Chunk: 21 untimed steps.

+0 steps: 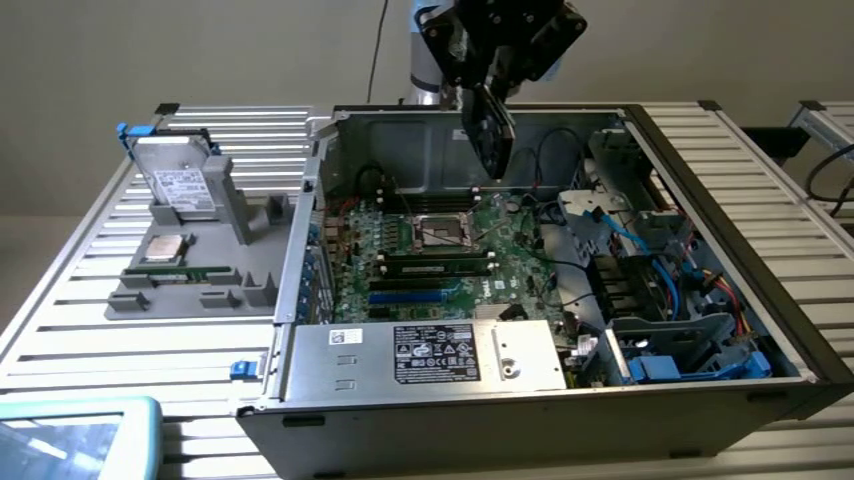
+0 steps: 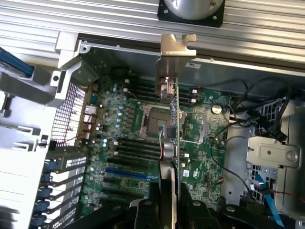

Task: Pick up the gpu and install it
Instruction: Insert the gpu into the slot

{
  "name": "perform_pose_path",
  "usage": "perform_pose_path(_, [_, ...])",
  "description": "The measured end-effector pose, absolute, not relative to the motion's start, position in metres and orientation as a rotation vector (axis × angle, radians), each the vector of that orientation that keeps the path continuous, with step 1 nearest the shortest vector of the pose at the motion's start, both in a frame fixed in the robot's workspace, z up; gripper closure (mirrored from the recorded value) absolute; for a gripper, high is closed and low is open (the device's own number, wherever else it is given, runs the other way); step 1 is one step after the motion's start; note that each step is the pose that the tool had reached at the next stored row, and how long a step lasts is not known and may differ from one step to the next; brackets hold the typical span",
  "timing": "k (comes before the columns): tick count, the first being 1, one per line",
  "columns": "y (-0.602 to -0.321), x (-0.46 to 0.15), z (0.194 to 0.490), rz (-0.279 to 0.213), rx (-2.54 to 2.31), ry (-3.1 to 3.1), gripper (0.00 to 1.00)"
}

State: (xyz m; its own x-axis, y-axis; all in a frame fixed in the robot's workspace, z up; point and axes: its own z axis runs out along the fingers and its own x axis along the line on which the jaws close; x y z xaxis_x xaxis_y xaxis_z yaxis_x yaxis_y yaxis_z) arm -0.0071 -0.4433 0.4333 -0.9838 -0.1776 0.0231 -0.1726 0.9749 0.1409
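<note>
A: Where do we find the gpu (image 1: 490, 135)?

B: We see it in the air over the open computer case (image 1: 400, 150), hanging on edge and slightly tilted; its lower end looks clear of the motherboard (image 1: 441, 240) beneath it.

A: And the gripper (image 1: 483, 95); can we tell how it stands?

B: We can; it is closed on the gpu, clamping the card's upper end with one jaw on each flat face; in the wrist view we look straight down the card's thin edge, with the metal bracket (image 2: 177, 47) at its far end.

A: What lies under it there?

B: In the wrist view the card's edge runs across the processor socket (image 2: 153, 123) and the green board around it; we cannot tell which slot it lines up with.

A: Anything else we should note?

B: On the exterior view's left a grey tray (image 1: 134, 300) rests on the slatted table (image 1: 80, 340), well apart from the gripper; a hard drive (image 1: 180, 185) stands upright in it.
</note>
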Motion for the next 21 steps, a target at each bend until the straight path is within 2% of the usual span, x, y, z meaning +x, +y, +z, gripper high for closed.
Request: perform_pose_path(21, [-0.4433,-0.0071,0.4331,-0.200,0.841,-2.957,0.73])
